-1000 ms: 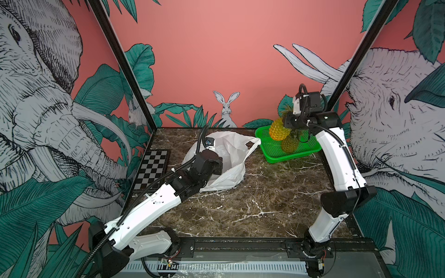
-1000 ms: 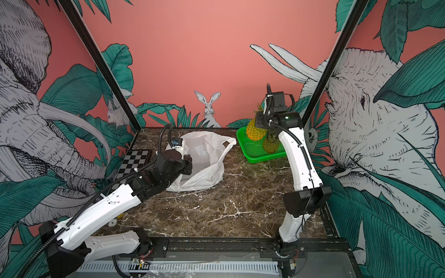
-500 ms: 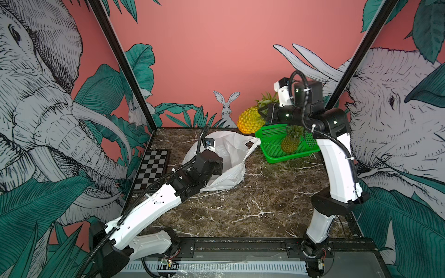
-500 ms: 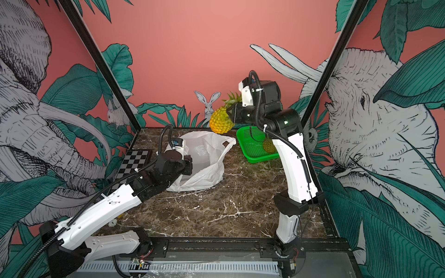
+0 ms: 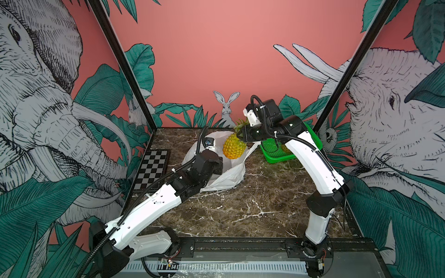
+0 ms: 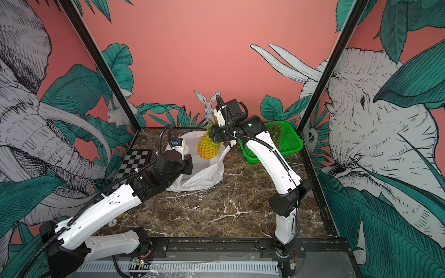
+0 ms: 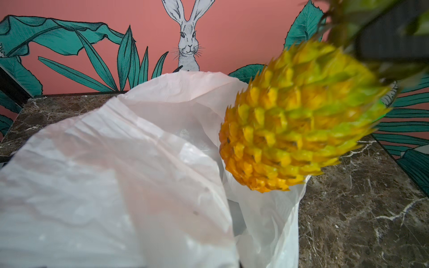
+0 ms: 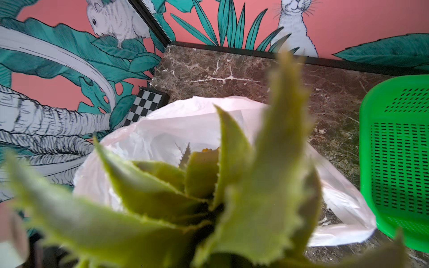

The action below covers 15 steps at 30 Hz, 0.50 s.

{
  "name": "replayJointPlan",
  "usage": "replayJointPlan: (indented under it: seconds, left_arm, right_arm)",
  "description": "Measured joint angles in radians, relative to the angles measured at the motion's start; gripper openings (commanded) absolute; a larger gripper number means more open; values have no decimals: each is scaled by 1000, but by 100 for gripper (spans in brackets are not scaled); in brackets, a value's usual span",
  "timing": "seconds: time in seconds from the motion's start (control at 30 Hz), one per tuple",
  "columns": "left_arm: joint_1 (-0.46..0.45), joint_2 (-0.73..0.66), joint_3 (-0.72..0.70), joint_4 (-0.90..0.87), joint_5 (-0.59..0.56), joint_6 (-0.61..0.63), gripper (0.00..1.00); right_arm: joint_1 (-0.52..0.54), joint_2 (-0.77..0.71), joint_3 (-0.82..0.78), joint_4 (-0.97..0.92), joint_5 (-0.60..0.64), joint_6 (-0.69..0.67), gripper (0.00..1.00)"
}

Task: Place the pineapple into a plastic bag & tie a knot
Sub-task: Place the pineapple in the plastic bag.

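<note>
**Pineapple hanging over the open bag**

The right fingers (image 5: 240,136) are clamped on the leafy crown of the pineapple (image 5: 233,149), which hangs tilted in the air, base down, above the mouth of the plastic bag (image 5: 228,175) and not yet inside it. The left fingers (image 6: 189,166) are closed at the near rim of the bag, and white film rises straight up in front of the left wrist camera.

The fruit is an oval of spiky scales, orange-yellow at the base and greener toward the top. Its stiff pale-green leaves have saw-toothed edges.

The bag is thin, crinkled, milky and half see-through, slumped open on the brown white-veined marble tabletop (image 5: 252,204).

Just beside it stands a bright green perforated plastic basket (image 5: 277,154). A black-and-white checkerboard (image 5: 153,166) lies by the side wall.
</note>
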Motion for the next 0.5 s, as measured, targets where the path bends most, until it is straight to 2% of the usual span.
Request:
replayJointPlan:
  seconds: [0.5]
  left_arm:
    - [0,0,-4,16,-3,-6,0]
  right_arm:
    - [103,13,-340,208,128,-92,0]
